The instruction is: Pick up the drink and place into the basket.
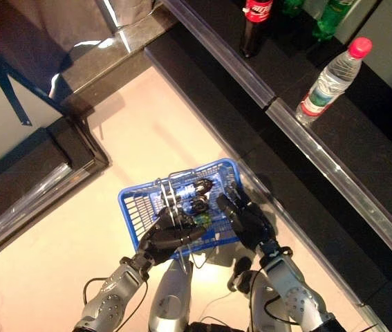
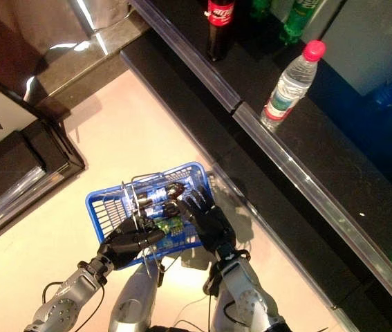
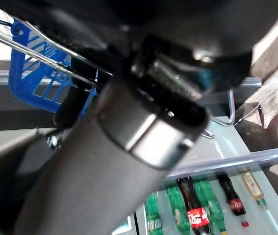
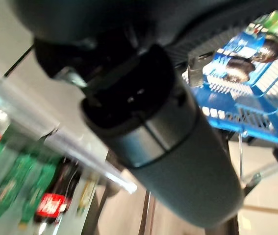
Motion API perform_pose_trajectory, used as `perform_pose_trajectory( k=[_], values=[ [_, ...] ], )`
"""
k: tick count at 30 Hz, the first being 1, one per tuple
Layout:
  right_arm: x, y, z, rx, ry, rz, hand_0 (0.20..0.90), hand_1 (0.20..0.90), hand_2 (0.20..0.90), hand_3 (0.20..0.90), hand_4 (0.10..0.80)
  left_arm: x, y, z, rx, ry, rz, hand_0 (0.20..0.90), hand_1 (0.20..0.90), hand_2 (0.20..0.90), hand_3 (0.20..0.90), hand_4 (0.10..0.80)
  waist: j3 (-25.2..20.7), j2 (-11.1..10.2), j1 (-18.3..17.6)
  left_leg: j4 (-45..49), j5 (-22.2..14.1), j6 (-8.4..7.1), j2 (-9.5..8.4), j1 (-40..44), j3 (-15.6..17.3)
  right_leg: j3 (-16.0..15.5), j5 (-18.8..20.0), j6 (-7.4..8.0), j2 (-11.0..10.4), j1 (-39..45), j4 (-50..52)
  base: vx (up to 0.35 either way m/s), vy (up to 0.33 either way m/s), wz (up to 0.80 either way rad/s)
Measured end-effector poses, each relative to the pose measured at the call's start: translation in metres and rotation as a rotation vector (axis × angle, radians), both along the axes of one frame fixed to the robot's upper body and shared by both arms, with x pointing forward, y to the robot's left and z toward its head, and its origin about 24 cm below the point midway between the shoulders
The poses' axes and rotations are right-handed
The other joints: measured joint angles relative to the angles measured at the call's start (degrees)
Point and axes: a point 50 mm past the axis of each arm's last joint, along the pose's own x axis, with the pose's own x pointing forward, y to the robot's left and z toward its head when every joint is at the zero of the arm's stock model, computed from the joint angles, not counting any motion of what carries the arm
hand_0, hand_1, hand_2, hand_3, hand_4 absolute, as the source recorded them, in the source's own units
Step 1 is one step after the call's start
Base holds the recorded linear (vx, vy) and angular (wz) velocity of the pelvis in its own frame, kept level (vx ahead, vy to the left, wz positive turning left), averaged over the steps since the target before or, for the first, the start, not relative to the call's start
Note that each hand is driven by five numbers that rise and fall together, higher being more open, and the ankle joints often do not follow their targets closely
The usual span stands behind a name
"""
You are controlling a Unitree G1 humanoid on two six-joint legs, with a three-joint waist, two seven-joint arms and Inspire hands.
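Observation:
A blue plastic basket [image 1: 132, 202] hangs low over the pale floor in front of me. My left hand [image 1: 162, 238] is curled round its wire handle [image 1: 170, 194]. Inside lie dark-capped drink bottles [image 1: 200, 189], which the right wrist view also shows as drink bottles [image 4: 249, 61]. My right hand [image 1: 246, 218] rests at the basket's right rim, fingers straight and spread, with nothing in it. On the dark shelf stand a clear water bottle [image 1: 330, 81] with a pink cap and a cola bottle [image 1: 256, 24].
A long dark shelf with a clear rail [image 1: 320, 155] runs diagonally across the right. Green bottles [image 1: 330, 19] stand at its far end. A dark low counter [image 1: 36, 180] borders the floor on the left.

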Motion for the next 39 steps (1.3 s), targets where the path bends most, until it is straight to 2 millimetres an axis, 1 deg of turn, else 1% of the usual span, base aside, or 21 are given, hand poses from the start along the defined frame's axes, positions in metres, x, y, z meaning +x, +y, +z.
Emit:
perform_pose_trajectory(
  k=[1,3,6,8,11,12,14,15,16,19,20,22,24,26,27,28,30,31,32,37,39],
  values=[
    [-0.003,0.0,0.002,-0.007,-0.027,0.029,0.9,0.9,0.9,0.9,0.8,-0.001,0.004,-0.002,0.015,0.015,0.039,0.3,0.3,0.3,0.2,0.1,-0.5,-1.0,-0.2,0.0,-0.3,0.42,0.38,0.2,0.8,0.9,0.4,0.02,0.4,0.0,-0.7,0.038,-0.003,-0.24],
    [-0.005,0.001,0.003,-0.021,-0.04,0.053,0.9,0.9,0.9,0.9,0.8,-0.001,0.007,-0.007,0.019,0.042,0.079,0.3,0.3,0.3,0.2,0.1,-0.7,-1.4,-0.4,-0.4,-0.5,0.54,0.73,0.8,1.7,1.5,1.0,0.08,0.8,0.4,-1.7,0.052,-0.005,-0.27],
    [-0.011,0.004,-0.001,-0.027,-0.046,0.112,0.9,0.9,0.9,0.9,0.8,-0.008,0.019,-0.022,0.062,0.15,0.193,0.3,0.3,0.3,0.2,0.1,-1.7,-3.2,-1.4,-2.2,-0.5,0.6,1.25,3.3,3.3,3.0,2.1,0.35,1.2,2.0,-4.1,0.063,0.003,-0.27],
    [-0.016,0.002,-0.005,-0.049,-0.033,0.11,0.9,0.9,0.9,0.9,0.8,-0.012,0.028,-0.034,0.081,0.222,0.274,0.3,0.3,0.3,0.2,0.1,-2.9,-4.5,-1.7,-3.1,-0.5,0.6,1.68,4.6,4.7,4.3,3.0,0.44,1.7,2.7,-5.8,0.075,0.016,-0.34],
    [-0.025,-0.007,-0.015,-0.086,0.013,0.082,0.9,0.9,0.9,0.9,0.8,-0.024,0.036,-0.054,0.091,0.338,0.374,0.3,0.3,0.3,0.2,0.1,-4.7,-5.8,-3.5,-4.7,-0.5,0.66,2.04,6.6,6.0,5.2,4.2,0.94,2.1,4.5,-8.8,0.052,0.008,-0.25],
    [-0.029,-0.011,-0.02,-0.13,0.024,0.073,0.9,0.9,0.9,0.9,0.8,-0.03,0.036,-0.063,0.093,0.387,0.403,0.3,0.3,0.3,0.2,0.1,-5.8,-6.1,-3.9,-5.4,-0.6,0.78,2.07,7.3,6.7,6.0,4.8,1.19,2.3,5.0,-10.0,0.04,0.002,-0.32],
    [-0.035,-0.019,-0.025,-0.186,0.043,0.055,0.9,0.9,0.9,0.9,0.8,-0.044,0.036,-0.076,0.103,0.468,0.441,0.3,0.3,0.3,0.2,0.1,-7.5,-6.4,-5.0,-6.3,-0.8,1.15,2.06,8.6,7.6,6.4,6.1,1.57,2.6,6.8,-12.8,0.059,-0.013,-0.26],
    [-0.041,-0.026,-0.033,-0.237,0.074,0.041,0.9,0.9,0.9,0.9,0.8,-0.051,0.038,-0.083,0.116,0.502,0.465,0.3,0.3,0.3,0.2,0.1,-8.7,-6.6,-5.9,-7.1,-0.9,1.25,2.04,9.8,8.2,6.9,6.8,1.85,2.8,8.2,-14.7,0.057,-0.016,-0.24],
    [-0.044,-0.031,-0.04,-0.266,0.104,0.032,0.9,0.9,0.9,0.9,0.8,-0.056,0.04,-0.088,0.115,0.531,0.485,0.3,0.3,0.3,0.2,0.1,-9.9,-6.6,-6.0,-7.5,-1.0,1.44,2.01,10.5,9.0,7.4,7.1,1.99,2.8,8.7,-15.6,0.048,-0.004,-0.28],
    [-0.054,-0.043,-0.064,-0.357,0.209,0.008,0.9,0.9,0.9,0.9,0.8,-0.073,0.041,-0.108,0.109,0.637,0.554,0.3,0.3,0.3,0.2,0.1,-13.9,-6.3,-7.9,-9.2,-1.2,1.61,1.83,12.5,10.2,8.0,8.1,2.42,2.8,10.6,-18.6,0.055,-0.023,-0.2],
    [-0.058,-0.046,-0.076,-0.387,0.259,-0.001,0.9,0.9,0.9,0.9,0.8,-0.081,0.041,-0.118,0.097,0.685,0.589,0.3,0.3,0.3,0.2,0.1,-15.6,-6.1,-7.7,-10.0,-1.2,1.63,1.91,13.6,11.2,9.1,8.6,2.53,3.1,11.2,-19.6,0.038,-0.031,-0.34],
    [-0.07,-0.054,-0.098,-0.505,0.378,-0.026,0.9,0.9,0.9,0.9,0.8,-0.093,0.04,-0.131,0.103,0.782,0.638,0.3,0.3,0.3,0.2,0.1,-18.8,-5.4,-8.7,-10.7,-1.3,1.66,1.84,14.6,11.8,9.4,9.3,2.71,3.2,12.5,-21.4,0.023,-0.022,-0.19],
    [-0.08,-0.062,-0.112,-0.615,0.456,-0.043,0.9,0.9,0.9,0.9,0.8,-0.096,0.041,-0.133,0.111,0.796,0.646,0.3,0.3,0.3,0.2,0.1,-19.3,-5.4,-9.3,-10.7,-1.3,1.65,1.91,15.0,12.0,9.4,9.7,2.68,3.4,13.2,-22.2,0.008,-0.015,-0.05],
    [-0.1,-0.075,-0.136,-0.716,0.602,-0.066,0.9,0.9,0.9,0.9,0.8,-0.105,0.04,-0.139,0.123,0.835,0.665,0.3,0.3,0.3,0.2,0.1,-20.8,-5.0,-9.4,-10.7,-1.6,1.64,1.97,15.5,12.4,10.0,10.6,2.72,3.6,14.2,-24.0,0.019,-0.033,-0.11],
    [-0.1,-0.075,-0.136,-0.716,0.602,-0.066,0.9,0.9,0.9,0.9,0.8,-0.105,0.04,-0.139,0.123,0.835,0.665,0.3,0.3,0.3,0.2,0.1,-20.8,-5.0,-9.4,-10.7,-1.6,1.64,1.97,15.5,12.4,10.0,10.6,2.72,3.6,14.2,-24.0,0.037,-0.042,-0.09],
    [-0.123,-0.082,-0.159,-0.803,0.761,-0.058,0.9,0.9,0.9,0.9,0.8,-0.115,0.043,-0.145,0.133,0.879,0.7,0.3,0.3,0.3,0.2,0.1,-22.5,-4.5,-9.5,-10.8,-1.9,1.53,1.98,16.3,12.6,10.2,10.9,2.69,3.7,15.4,-25.2,0.034,-0.031,-0.06],
    [-0.148,-0.084,-0.176,-0.884,0.893,-0.02,0.9,0.9,0.9,0.9,0.8,-0.119,0.045,-0.149,0.169,0.912,0.69,0.3,0.3,0.3,0.2,0.1,-23.8,-4.2,-9.5,-10.8,-2.0,1.45,2.05,16.8,12.6,10.2,11.3,2.65,3.9,16.2,-26.2,0.023,-0.014,-0.03],
    [-0.158,-0.085,-0.181,-0.905,0.946,-0.01,0.9,0.9,0.9,0.9,0.8,-0.122,0.045,-0.15,0.182,0.928,0.686,0.3,0.3,0.3,0.2,0.1,-24.2,-4.0,-9.5,-10.9,-2.2,1.49,2.06,17.1,12.7,10.2,11.4,2.64,3.9,16.4,-26.5,0.026,0.009,-0.08],
    [-0.164,-0.086,-0.184,-0.891,0.986,-0.043,0.9,0.9,0.9,0.9,0.8,-0.126,0.046,-0.152,0.193,0.939,0.688,0.3,0.3,0.3,0.2,0.1,-24.8,-3.7,-9.7,-10.9,-2.5,1.77,2.14,17.2,13.1,10.4,11.6,2.59,3.9,16.3,-26.7,0.019,0.008,-0.13],
    [-0.175,-0.086,-0.189,-0.881,1.034,-0.079,0.9,0.9,0.9,0.9,0.8,-0.136,0.046,-0.155,0.206,0.977,0.701,0.3,0.3,0.3,0.2,0.1,-26.7,-3.4,-10.6,-10.9,-2.6,1.78,2.16,17.5,13.8,10.6,12.1,2.62,3.9,16.7,-27.5,0.005,0.003,-0.03],
    [-0.175,-0.085,-0.19,-0.862,1.045,-0.1,0.9,0.9,0.9,0.9,0.8,-0.137,0.046,-0.156,0.206,0.982,0.706,0.3,0.3,0.3,0.2,0.1,-26.8,-3.4,-10.6,-10.9,-2.8,1.74,2.16,18.0,13.9,10.8,12.0,2.63,3.9,17.1,-27.5,0.008,0.012,-0.06]
  ],
)
